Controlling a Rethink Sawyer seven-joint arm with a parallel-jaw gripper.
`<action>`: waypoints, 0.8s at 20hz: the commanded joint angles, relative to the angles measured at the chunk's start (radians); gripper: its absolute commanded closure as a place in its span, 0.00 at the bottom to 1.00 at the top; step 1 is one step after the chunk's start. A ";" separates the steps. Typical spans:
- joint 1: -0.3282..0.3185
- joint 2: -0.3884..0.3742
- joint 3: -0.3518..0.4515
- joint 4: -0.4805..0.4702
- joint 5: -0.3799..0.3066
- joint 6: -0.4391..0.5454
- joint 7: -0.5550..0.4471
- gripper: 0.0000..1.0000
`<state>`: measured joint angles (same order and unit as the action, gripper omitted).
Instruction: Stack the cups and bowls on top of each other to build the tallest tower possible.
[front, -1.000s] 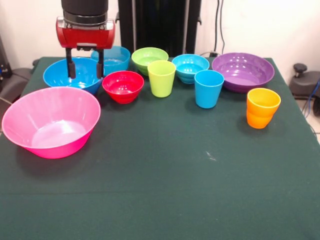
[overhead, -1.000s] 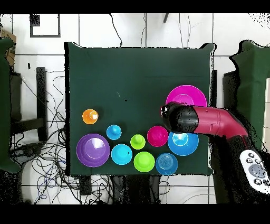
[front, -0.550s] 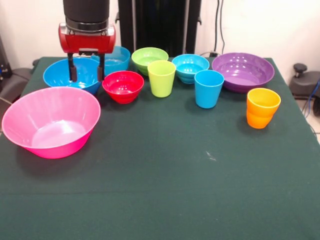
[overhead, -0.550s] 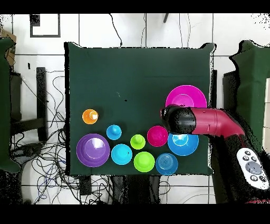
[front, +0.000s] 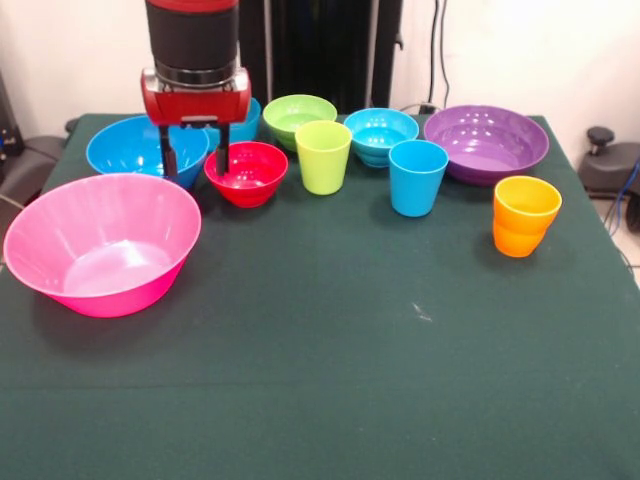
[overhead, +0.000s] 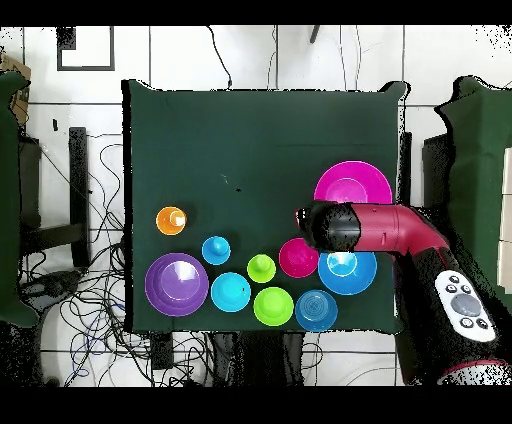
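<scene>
Front view: a dark green surface (front: 330, 350) holds ten pieces of glossy plastic ware, none stacked. A red and black arm comes down at the upper left, and its tool (front: 195, 160) hangs released, its two dark fingers (front: 168, 163) spread apart and grasping nothing, one tip by the large blue bowl (front: 130, 147), the other at the rim of the small red bowl (front: 246, 172). The huge pink bowl (front: 100, 243) sits upright at the near left. Behind the tool a small blue bowl (front: 245, 118) is partly hidden. Along the back run a lime green bowl (front: 299, 116), a ribbed cyan bowl (front: 380, 134) and a wide purple bowl (front: 486, 142). Standing upright in front of them are a lime green cup (front: 323, 156), a light blue cup (front: 417, 177) and, apart at the right, an orange cup (front: 525, 215). Overhead view: the arm (overhead: 385, 228) reaches between the pink and large blue bowls.
</scene>
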<state>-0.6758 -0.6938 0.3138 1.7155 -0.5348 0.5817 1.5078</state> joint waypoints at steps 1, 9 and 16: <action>0.049 0.087 -0.015 -0.079 -0.098 -0.060 0.025 0.00; 0.061 0.122 -0.024 -0.135 -0.111 -0.081 0.024 0.00; 0.060 0.158 -0.012 -0.190 -0.110 -0.056 -0.011 0.00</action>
<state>-0.6512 -0.5850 0.3003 1.6156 -0.5636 0.5477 1.5078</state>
